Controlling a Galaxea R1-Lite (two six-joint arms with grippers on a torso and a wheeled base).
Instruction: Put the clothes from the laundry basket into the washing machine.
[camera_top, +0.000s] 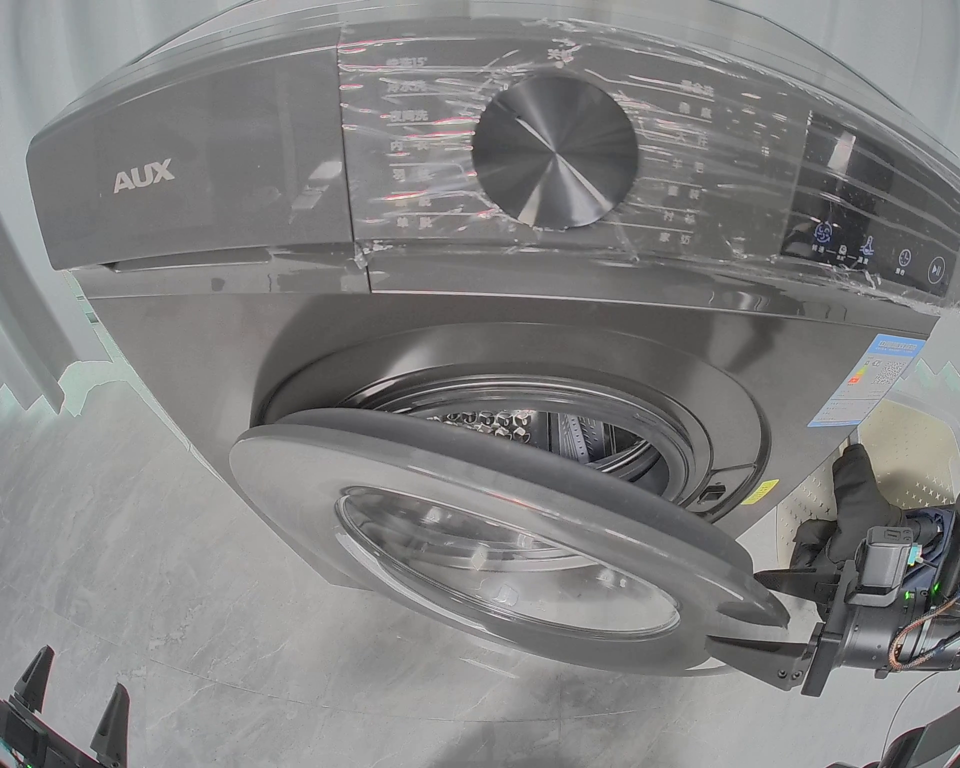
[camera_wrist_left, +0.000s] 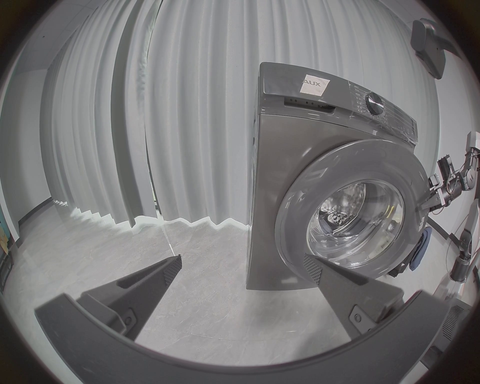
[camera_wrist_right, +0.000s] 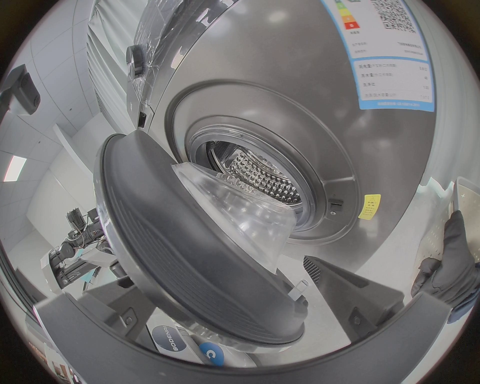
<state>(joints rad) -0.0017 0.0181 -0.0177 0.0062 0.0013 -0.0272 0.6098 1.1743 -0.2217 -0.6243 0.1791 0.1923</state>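
The grey washing machine (camera_top: 200, 330) stands before me with its round door (camera_top: 480, 520) swung partly open, and the perforated drum (camera_top: 520, 425) shows behind it. My right gripper (camera_top: 740, 612) is open at the door's free edge, one finger on each side of the rim (camera_wrist_right: 295, 320). To the machine's right stands the white laundry basket (camera_top: 900, 450), with a dark garment (camera_top: 860, 500) draped over its side. My left gripper (camera_top: 82, 672) is open and holds nothing, low at the left and away from the machine.
Grey tiled floor (camera_top: 150, 540) lies in front and to the left of the machine. Pale pleated curtains (camera_wrist_left: 175, 125) hang behind it. The control dial (camera_top: 553, 150) sits on the plastic-wrapped panel above the door.
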